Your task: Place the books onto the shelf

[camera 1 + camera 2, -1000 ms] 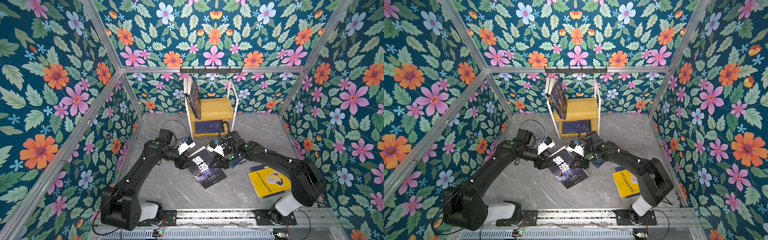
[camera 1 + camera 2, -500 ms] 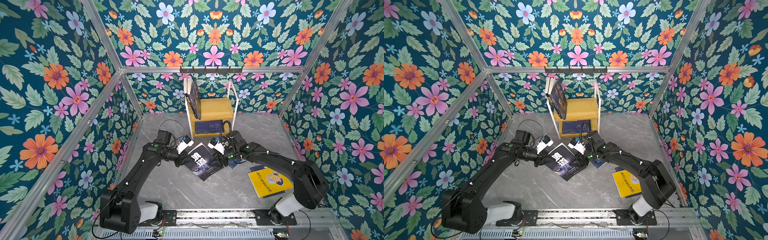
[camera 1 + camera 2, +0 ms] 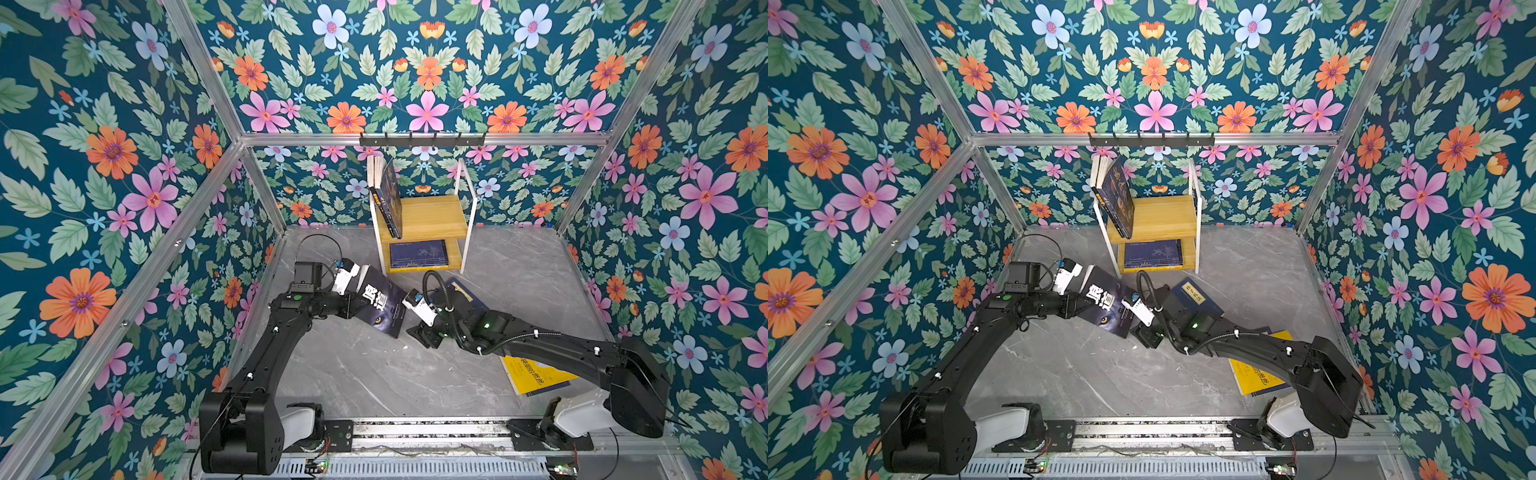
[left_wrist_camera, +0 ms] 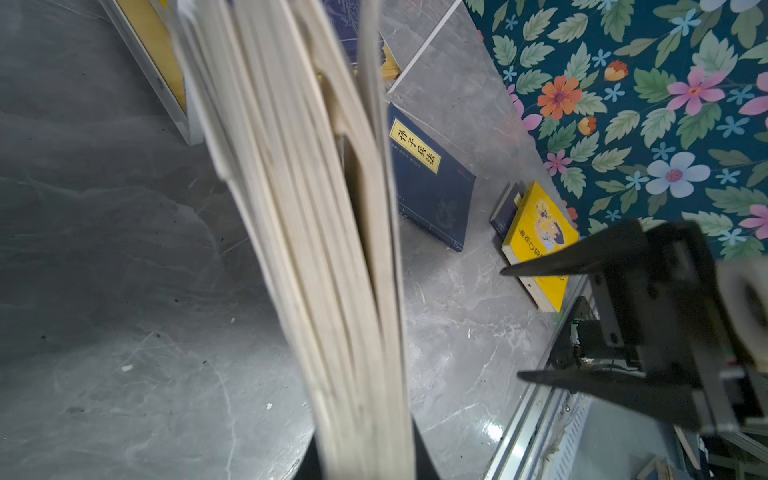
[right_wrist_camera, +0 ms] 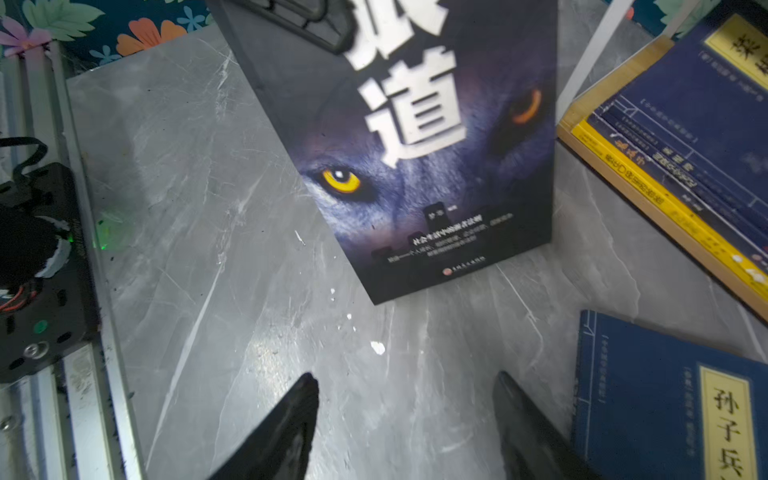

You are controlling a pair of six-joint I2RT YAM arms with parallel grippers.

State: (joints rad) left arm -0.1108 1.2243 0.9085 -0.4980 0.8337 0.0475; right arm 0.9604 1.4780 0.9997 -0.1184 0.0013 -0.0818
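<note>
Left jaws clench the wolf-eyes book (image 3: 386, 309) in front of the shelf (image 3: 432, 216), right jaws released; next the right grips it and the left lets go.

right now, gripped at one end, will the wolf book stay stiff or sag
Likely to sag: pages of the wolf book fan apart past the left gripper. Probably light: one pinch at an edge holds it tilted. It may twist, since the right gripper is open, clear of it.
</note>
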